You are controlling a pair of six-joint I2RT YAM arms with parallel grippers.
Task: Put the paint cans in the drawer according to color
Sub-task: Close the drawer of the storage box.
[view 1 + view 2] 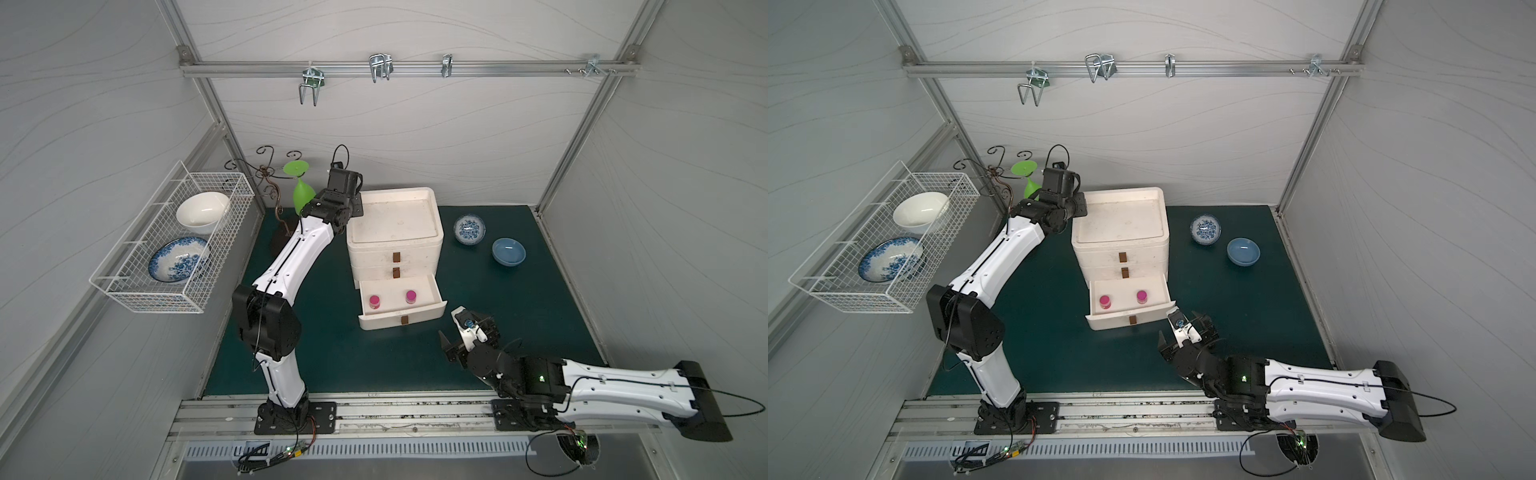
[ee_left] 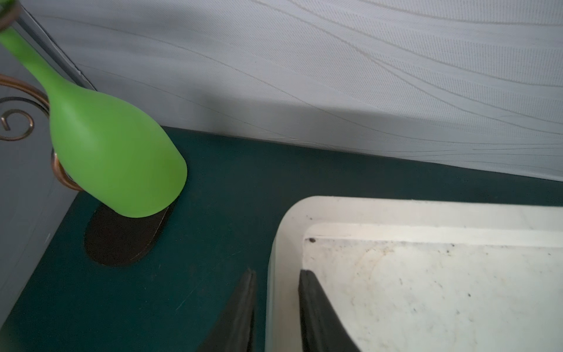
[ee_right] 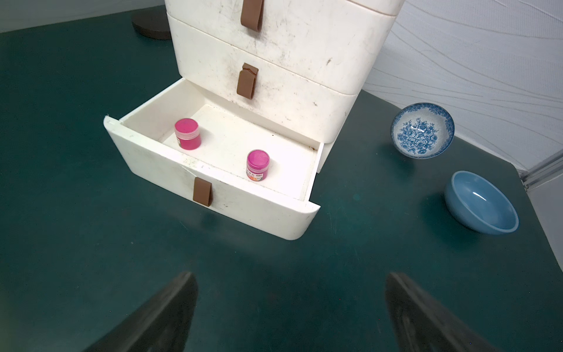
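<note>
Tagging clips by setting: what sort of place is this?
Probably a robot lab test cell: an aluminium frame with grey panel walls, the left arm and right arm bolted to a base rail, and a drawer chest staged on a green mat.

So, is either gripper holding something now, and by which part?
Right gripper: open, empty. Left gripper straddles the top rim of the drawer chest at a back corner; whether it clamps cannot be told.

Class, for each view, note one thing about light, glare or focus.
Both top views: even light, no hard shadows. Left wrist view: a faint shadow on the wall beside the green goblet. Right wrist view: a glare streak in the plain blue bowl; right tool blurred, near the lens.
</note>
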